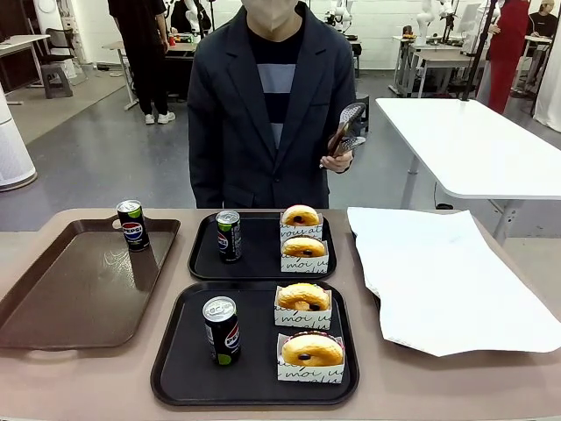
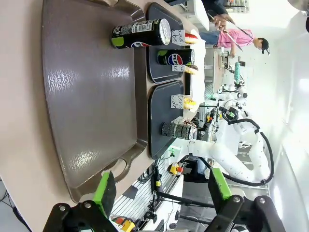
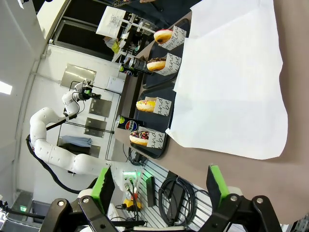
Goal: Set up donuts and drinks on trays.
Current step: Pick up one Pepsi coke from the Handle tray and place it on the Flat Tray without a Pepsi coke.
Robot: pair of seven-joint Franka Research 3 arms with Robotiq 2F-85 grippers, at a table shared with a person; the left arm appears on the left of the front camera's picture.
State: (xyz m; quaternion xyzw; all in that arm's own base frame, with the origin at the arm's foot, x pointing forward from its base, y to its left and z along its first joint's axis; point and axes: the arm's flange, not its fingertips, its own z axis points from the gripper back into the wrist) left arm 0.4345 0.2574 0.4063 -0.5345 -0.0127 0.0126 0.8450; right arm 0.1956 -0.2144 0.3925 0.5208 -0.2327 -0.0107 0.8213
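Trays: two black square plastic trays (image 1: 263,298) (image 1: 263,259), each holding one slim black soda can (image 1: 222,330) and two glazed ring donuts (image 1: 302,296); apparently complete. Spare can (image 1: 132,224) at two o'clock on brown tray (image 1: 79,289). Left gripper (image 2: 159,191) and right gripper (image 3: 159,186) spread wide, empty.

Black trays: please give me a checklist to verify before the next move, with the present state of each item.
1. Near tray holds one can and two donuts: ok.
2. Far tray holds one can and two donuts: ok.
3. Third can stands upright on the brown tray, not on a black tray: not ok.
4. Left gripper open, holding nothing: ok.
5. Right gripper open, holding nothing: ok.
6. Person's hand holds tongs above and beyond the table: ok.
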